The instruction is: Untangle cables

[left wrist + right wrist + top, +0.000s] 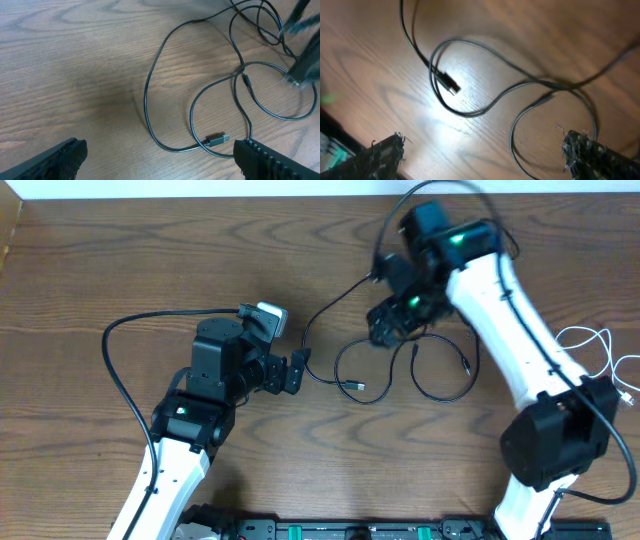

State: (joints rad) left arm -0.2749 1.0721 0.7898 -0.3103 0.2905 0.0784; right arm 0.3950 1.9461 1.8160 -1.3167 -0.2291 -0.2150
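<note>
**Cables on the table, tangled black and separate white**

The black cable (336, 363) is thin and lies loose on the wood near the table's centre. It forms two adjoining open loops whose strands cross each other (146, 95), and one long strand curves away toward the far edge. A small metal-tipped plug (355, 386) (216, 139) (451, 86) rests flat at the near side of the left loop. The white cable (586, 329), in loose curls, lies well apart at the right edge.
</note>
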